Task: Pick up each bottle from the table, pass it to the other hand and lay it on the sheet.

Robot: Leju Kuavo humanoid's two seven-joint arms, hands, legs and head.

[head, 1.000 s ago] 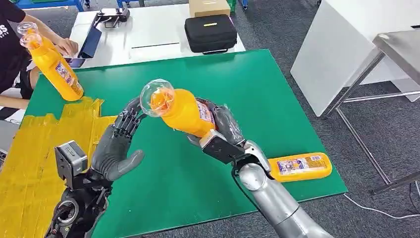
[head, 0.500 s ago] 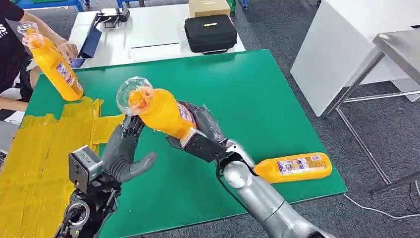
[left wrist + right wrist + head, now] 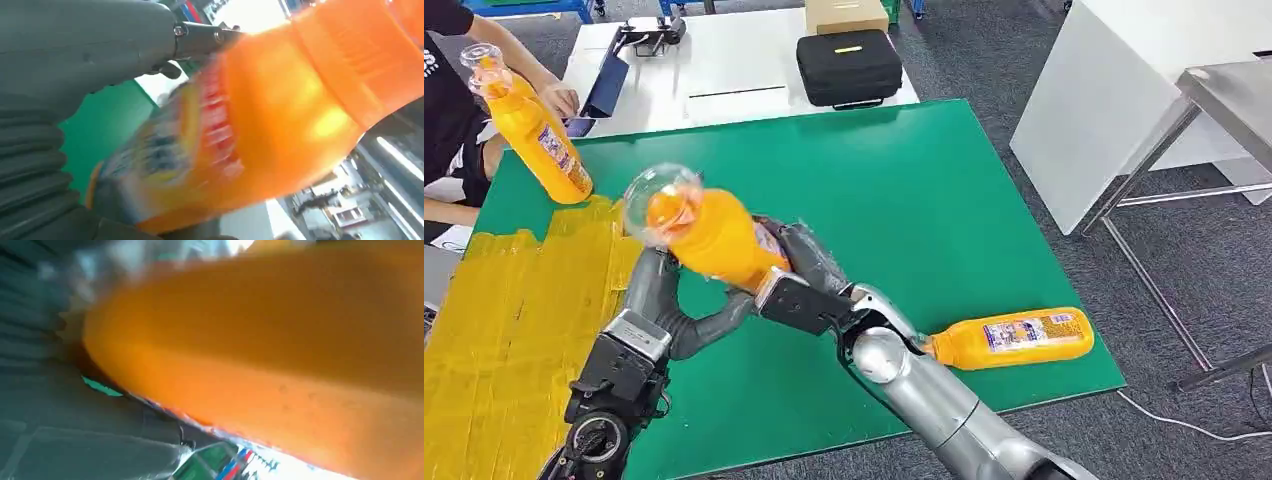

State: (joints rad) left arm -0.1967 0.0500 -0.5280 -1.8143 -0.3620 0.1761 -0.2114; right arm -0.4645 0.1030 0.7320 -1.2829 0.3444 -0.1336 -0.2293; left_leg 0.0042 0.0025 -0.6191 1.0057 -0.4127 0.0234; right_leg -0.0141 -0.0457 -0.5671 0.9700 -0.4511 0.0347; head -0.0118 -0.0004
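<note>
Over the green table (image 3: 944,190), right hand (image 3: 799,270) is gripping the orange bottle (image 3: 709,238); left hand (image 3: 669,310) is cupping underneath, grip unclear. Releasing early is risking a drop.

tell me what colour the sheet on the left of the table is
Yellow sheet, clearest in the head view.

1. The table top (image 3: 944,190) is plain green.
2. The sheet (image 3: 504,320) is yellow and creased.
3. The held bottle (image 3: 714,238) is orange with a clear domed cap and a label in white, red and blue.
4. The lying bottle (image 3: 1014,338) is orange; its label is white with blue and red print.
5. The person's bottle (image 3: 534,130) is orange with a clear cap.
6. The right hand (image 3: 809,268) is dark grey, on a silver arm.
7. The left hand (image 3: 669,300) is dark grey.
8. The case (image 3: 849,65) is black with a yellow mark.
9. The floor (image 3: 1224,260) is dark grey.
</note>
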